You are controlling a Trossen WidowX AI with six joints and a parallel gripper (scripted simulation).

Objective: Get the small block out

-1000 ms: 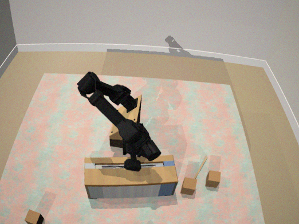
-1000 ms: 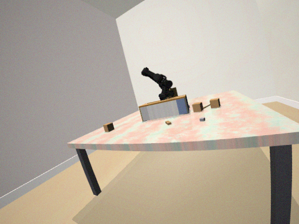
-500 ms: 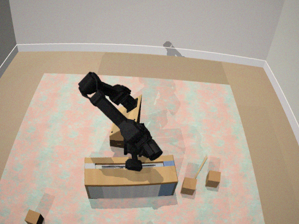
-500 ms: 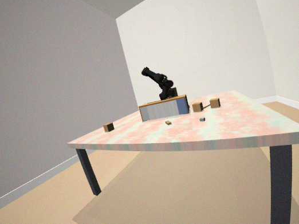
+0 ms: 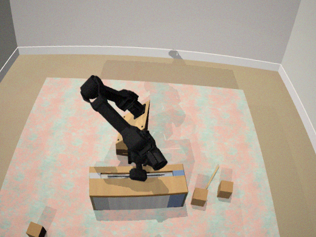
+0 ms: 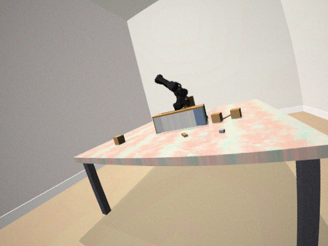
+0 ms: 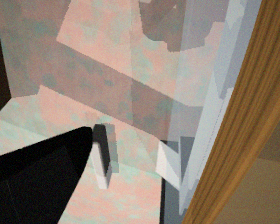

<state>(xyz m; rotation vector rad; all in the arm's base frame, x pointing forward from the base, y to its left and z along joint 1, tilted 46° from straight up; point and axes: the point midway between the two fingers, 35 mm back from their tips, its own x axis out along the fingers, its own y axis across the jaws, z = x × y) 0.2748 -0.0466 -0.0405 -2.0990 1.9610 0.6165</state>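
The wooden box (image 5: 137, 187) with a clear front stands near the table's front; it also shows in the exterior view (image 6: 180, 119). Its top has a long slot at the back, with a grey end on the left (image 5: 94, 175) and a blue end on the right (image 5: 179, 173). My gripper (image 5: 138, 174) is open and empty, and reaches down into the middle of the slot. In the wrist view one dark finger (image 7: 44, 185) shows beside the box's wooden edge (image 7: 240, 141). A small pale block lies close to it, and a thin grey piece stands by the fingertip.
Two brown cubes (image 5: 199, 196) (image 5: 225, 189) with a thin stick (image 5: 212, 176) stand right of the box. Another cube (image 5: 36, 230) sits at the front left. A small brown piece (image 6: 184, 134) and a small grey piece (image 6: 222, 131) lie in front of the box. The arm's wooden base (image 5: 134, 126) is behind.
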